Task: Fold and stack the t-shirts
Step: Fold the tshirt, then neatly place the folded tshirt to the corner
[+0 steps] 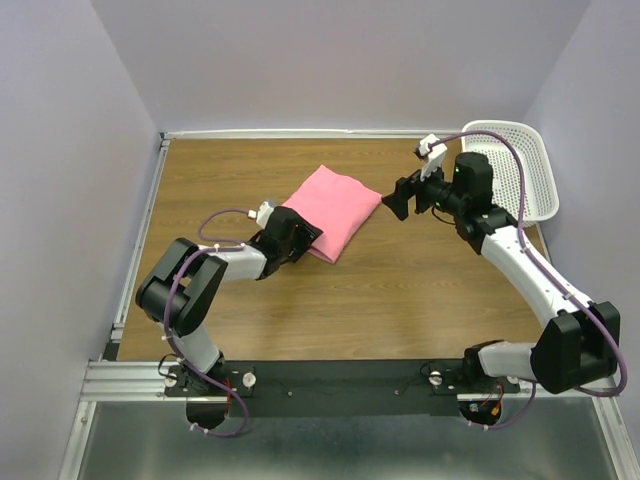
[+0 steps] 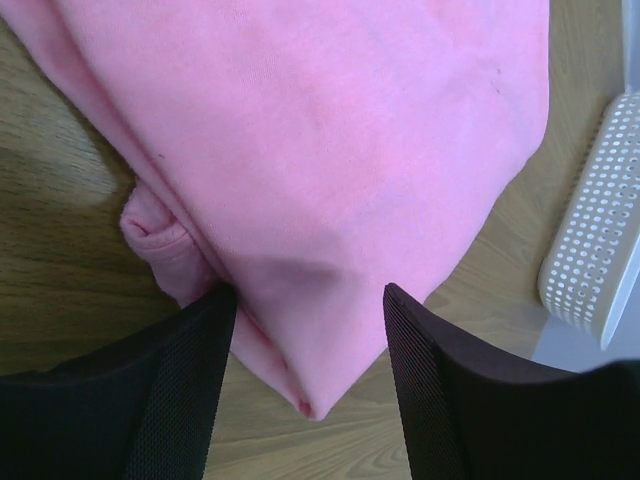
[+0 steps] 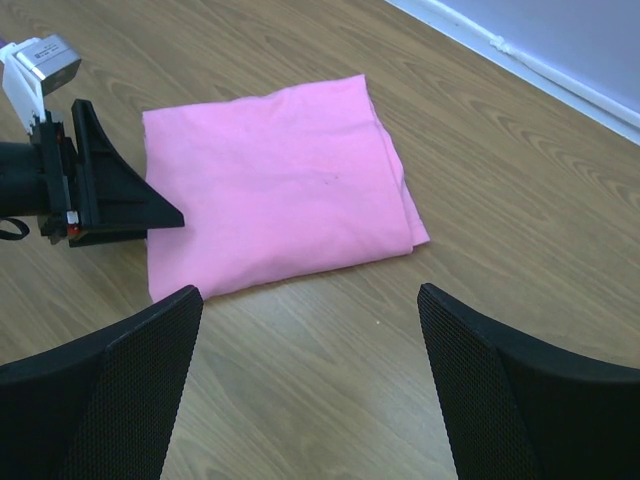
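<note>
Top external view: a folded salmon-pink t-shirt (image 1: 335, 212) lies mid-tabletop (image 1: 400, 290), with a white basket (image 1: 520, 170) at the far right edge. The left gripper (image 1: 300, 240) sits at the t-shirt's near-left corner, and the right gripper (image 1: 398, 198) hovers just off its right side. Left wrist view: the jaws stand apart, straddling a corner of the cloth without pinching it. Right wrist view: the jaws are spread wide over bare wood, the t-shirt lying flat beyond them.

Salmon-pink t-shirt (image 1: 335, 212), folded (rough rectangle), lying flat
</note>
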Tool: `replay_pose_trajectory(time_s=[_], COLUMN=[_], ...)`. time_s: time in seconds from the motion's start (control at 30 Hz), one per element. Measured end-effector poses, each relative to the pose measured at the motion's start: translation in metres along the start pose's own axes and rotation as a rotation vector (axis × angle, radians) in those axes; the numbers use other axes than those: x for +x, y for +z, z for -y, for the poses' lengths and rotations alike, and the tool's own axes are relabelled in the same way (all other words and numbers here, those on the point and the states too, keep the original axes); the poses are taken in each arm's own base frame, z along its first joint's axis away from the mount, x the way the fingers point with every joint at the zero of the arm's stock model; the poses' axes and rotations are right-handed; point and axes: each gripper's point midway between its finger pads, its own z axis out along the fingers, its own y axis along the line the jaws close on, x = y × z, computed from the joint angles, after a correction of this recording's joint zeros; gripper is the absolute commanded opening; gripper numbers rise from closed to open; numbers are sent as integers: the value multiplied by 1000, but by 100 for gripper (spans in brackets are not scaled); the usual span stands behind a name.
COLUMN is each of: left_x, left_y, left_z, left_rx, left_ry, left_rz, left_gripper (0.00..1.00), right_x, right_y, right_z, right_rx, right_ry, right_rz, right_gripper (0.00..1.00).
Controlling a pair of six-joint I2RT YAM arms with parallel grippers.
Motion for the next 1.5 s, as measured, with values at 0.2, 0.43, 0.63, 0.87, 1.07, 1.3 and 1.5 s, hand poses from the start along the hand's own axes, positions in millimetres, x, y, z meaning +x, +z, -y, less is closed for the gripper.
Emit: replay_pose_trajectory(time_s=[0.2,0.43,0.63,0.87,1.07,1.3,1.5], left_x=[-2,-10,-15,2,-3,-29,-130], left_y=[0,-17,-44,-28,0,17,-11], left_z=[3,1,3,-24,-7,-21,-56], left_rx=[-20,-68,-49,-125,-117,-152,-184], left_ry=[17,47,38,34,43,125,251], left_rz=[-4,12,24,-34,-33,-4,111], left_gripper=[78,82,82,80,51,0,0], right_x=[5,8,15,16,18,20,20], right_y=[0,1,5,5,4,1,0], right_z=[-1,-1,-4,-3,-1,3,1], right_rx=[-1,-4,-24,-31,-34,-34,-53], right_ry=[15,18,28,32,39,49,55], right_rz=[-9,-16,-32,-34,-34,-35,-32], right_gripper=[95,95,95,95,95,95,95])
